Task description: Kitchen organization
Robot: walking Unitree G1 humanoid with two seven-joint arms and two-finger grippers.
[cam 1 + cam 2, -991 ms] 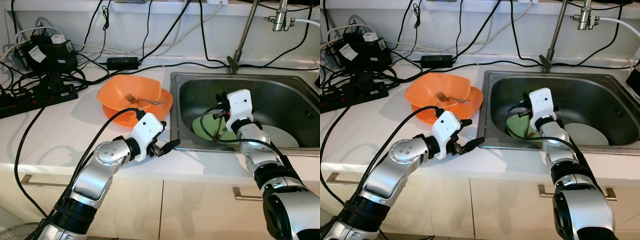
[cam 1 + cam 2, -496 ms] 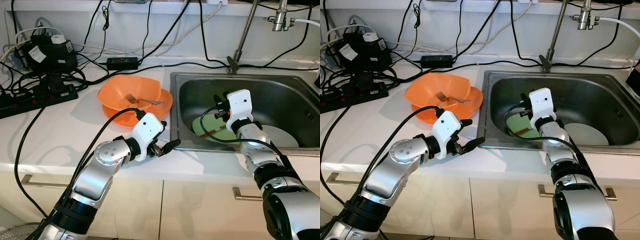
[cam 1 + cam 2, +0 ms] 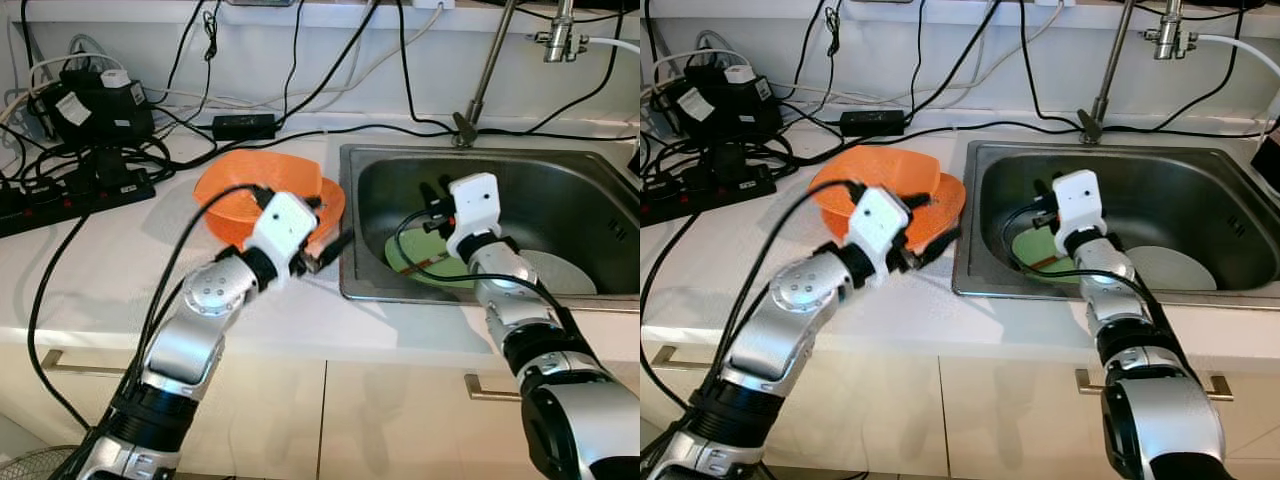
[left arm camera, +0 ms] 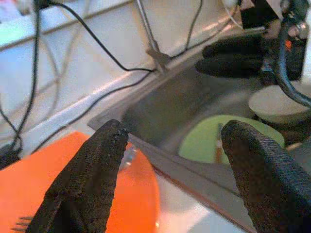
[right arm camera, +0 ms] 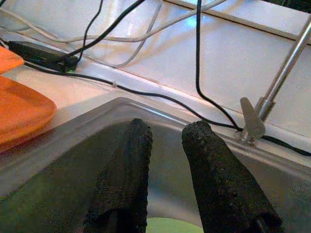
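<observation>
Left gripper: fingers spread wide, nothing between them, held above the counter at the near edge of the orange plate, just beside the sink's left rim; the picture is blurred around this arm.

Right gripper: raised inside the sink, fingers a narrow gap apart (not closed), holding nothing, pointing toward the back wall and the tap's stem.

Green plate: flat on the sink floor below the right gripper, a thin brown stick-like item lying on it.

White plate: on the sink floor just beside the green one, toward the right.

Cables and power strip: along the counter's back left.
</observation>
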